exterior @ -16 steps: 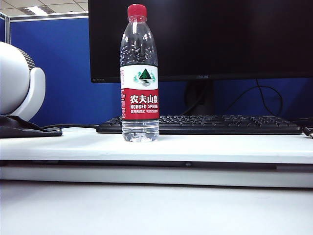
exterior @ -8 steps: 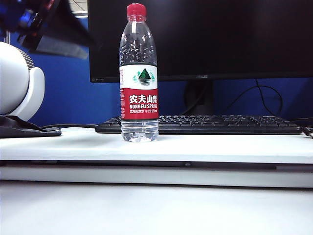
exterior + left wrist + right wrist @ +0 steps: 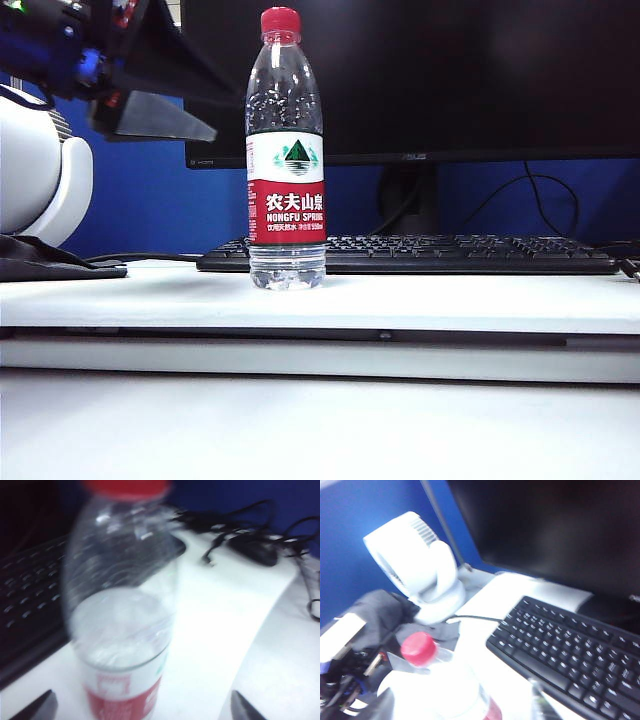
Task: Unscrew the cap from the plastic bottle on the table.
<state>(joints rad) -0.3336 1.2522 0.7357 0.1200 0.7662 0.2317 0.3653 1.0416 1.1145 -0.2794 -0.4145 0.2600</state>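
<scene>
Across the lower frame of the exterior view the white table (image 3: 420, 305) is spread. Left of centre, the plastic bottle (image 3: 286, 150) is stood upright on it, clear, with water seen at its base. "NONGFU SPRING" is printed on its red-and-white label. The red cap (image 3: 280, 21) is screwed on top. At upper left, the left gripper (image 3: 205, 110) is held wide, empty. The right gripper (image 3: 465, 700) is spread wide above the bottle, empty.
</scene>
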